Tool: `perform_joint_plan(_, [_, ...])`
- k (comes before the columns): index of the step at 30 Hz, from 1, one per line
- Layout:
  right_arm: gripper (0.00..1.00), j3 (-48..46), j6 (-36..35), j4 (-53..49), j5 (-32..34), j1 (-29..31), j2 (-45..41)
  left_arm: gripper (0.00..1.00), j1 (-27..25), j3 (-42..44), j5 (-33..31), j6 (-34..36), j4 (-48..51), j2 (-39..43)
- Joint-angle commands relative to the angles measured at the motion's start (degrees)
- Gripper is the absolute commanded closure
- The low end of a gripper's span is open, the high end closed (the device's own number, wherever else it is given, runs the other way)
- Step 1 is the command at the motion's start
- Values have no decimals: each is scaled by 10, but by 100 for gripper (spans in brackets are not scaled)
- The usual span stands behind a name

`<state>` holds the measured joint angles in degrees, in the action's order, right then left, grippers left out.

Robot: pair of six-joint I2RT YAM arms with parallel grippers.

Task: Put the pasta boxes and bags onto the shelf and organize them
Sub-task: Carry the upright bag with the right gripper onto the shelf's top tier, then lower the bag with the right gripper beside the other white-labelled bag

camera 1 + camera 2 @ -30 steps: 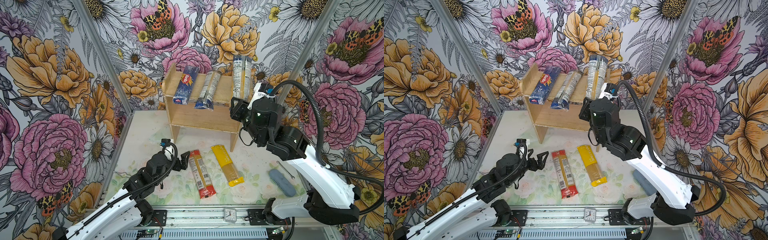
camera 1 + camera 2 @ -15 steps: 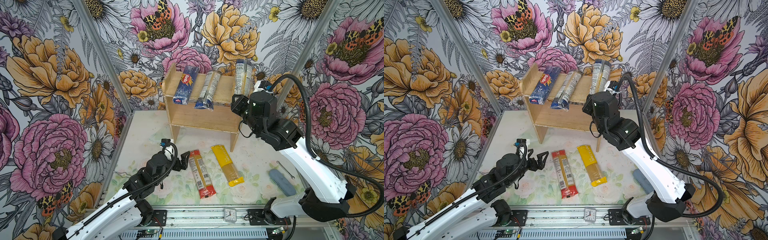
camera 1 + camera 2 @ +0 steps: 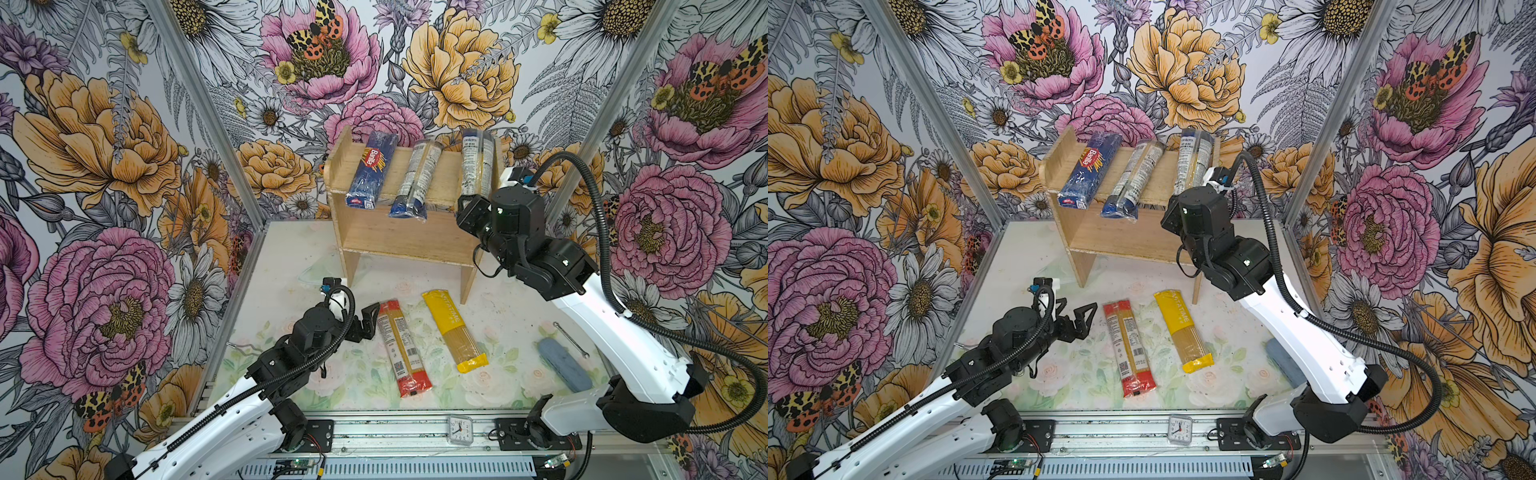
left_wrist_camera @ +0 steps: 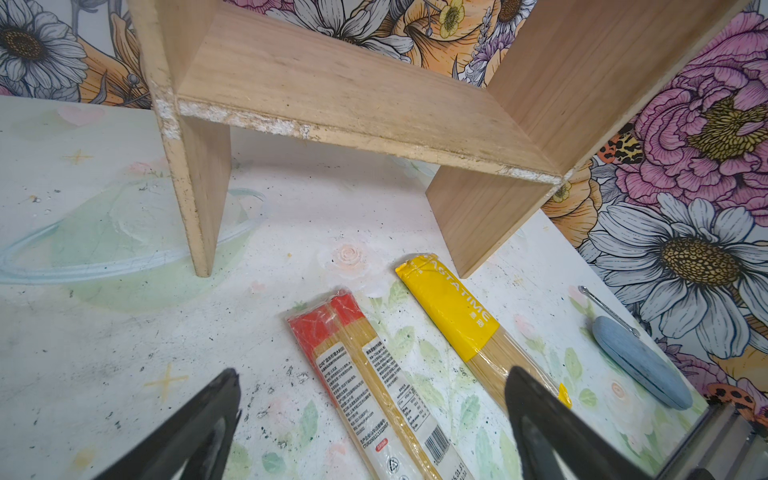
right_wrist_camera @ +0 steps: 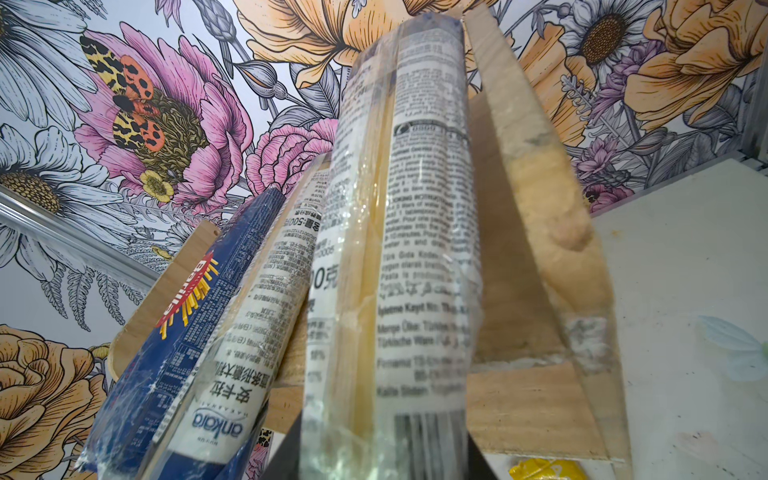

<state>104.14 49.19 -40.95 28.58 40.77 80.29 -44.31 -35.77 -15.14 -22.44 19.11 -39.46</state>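
The wooden shelf [image 3: 390,239] stands at the back of the table. On its top tier lie a dark blue Barilla pack [image 3: 371,170] and a clear pack with a blue end [image 3: 417,178]. A second clear pack [image 3: 476,164] lies along the tier by the right side panel. My right gripper [image 3: 473,203] is shut on the near end of that pack [image 5: 399,270], which overhangs the front edge. A red-ended pack [image 3: 401,347] and a yellow pack [image 3: 453,330] lie flat on the table. My left gripper [image 3: 368,322] hovers open just left of the red-ended pack [image 4: 365,374].
A grey-blue oblong pad [image 3: 563,363] and a thin metal tool [image 3: 571,338] lie at the table's right. A small clock [image 3: 459,430] sits on the front rail. The shelf's lower tier [image 4: 332,95] holds nothing. Flowered walls close in three sides.
My right gripper has lowered the clear pack from a steeper tilt down onto the top tier by the right panel. The left arm has not moved.
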Motion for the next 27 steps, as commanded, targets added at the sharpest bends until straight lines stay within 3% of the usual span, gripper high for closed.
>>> perform_joint_plan(1, [100, 15, 2, 87, 10, -3, -15, 1, 6, -3, 1, -2, 0, 5])
perform_joint_plan(27, [100, 41, -2, 88, -15, -3, 17, 1, 7, -3, -2, 1, 2, 3])
